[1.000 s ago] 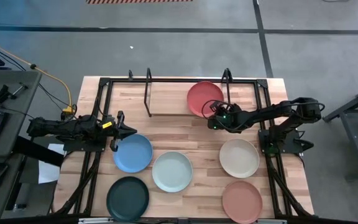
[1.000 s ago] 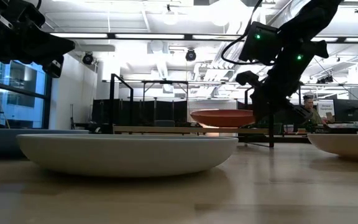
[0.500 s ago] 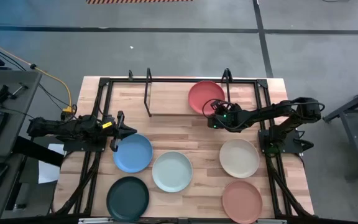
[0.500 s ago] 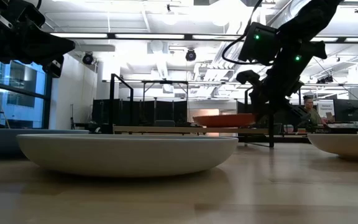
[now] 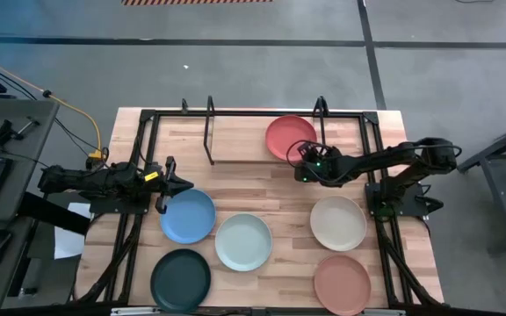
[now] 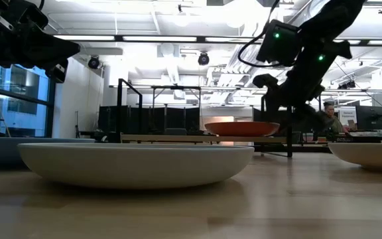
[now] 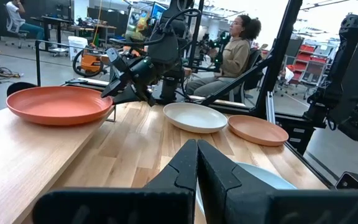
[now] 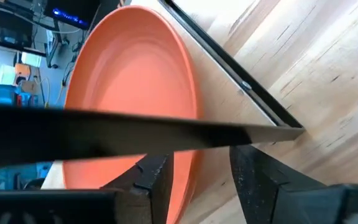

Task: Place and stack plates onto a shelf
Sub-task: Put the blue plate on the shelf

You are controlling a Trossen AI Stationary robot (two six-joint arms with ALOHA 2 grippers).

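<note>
The coral red plate (image 5: pixel 290 136) lies flat on the right half of the shelf (image 5: pixel 235 136), a light board in a black frame along the far edge. My right gripper (image 8: pixel 197 180) stands open at the plate's near rim (image 8: pixel 188 155), slanting down, one finger over the plate's inside and one outside. In the low view that gripper (image 6: pixel 270 93) hangs just above the plate (image 6: pixel 242 127). My left gripper (image 5: pixel 172 180) is shut and waits level at the left, beside the blue plate (image 5: pixel 188 215). My right gripper has its open fingers on either side of the coral red plate's near rim (image 8: pixel 188 155), coming slanting down from the near right. Whether a finger (image 8: pixel 151 180) touches the rim, I cannot tell. The plate rests on the shelf by its base.
On the tabletop lie the pale mint (image 5: pixel 243 241), dark green (image 5: pixel 180 279), cream (image 5: pixel 338 222) and terracotta pink (image 5: pixel 342 283) plates. Black upright loops (image 5: pixel 209 132) stand at the shelf's left and right ends. A person (image 7: pixel 229 53) sits beyond the table's right side.
My right gripper has opened and let go of the coral red plate. The plate, held slightly raised a second ago, has sunk onto the shelf and now lies level there. The arm itself has hardly moved.
</note>
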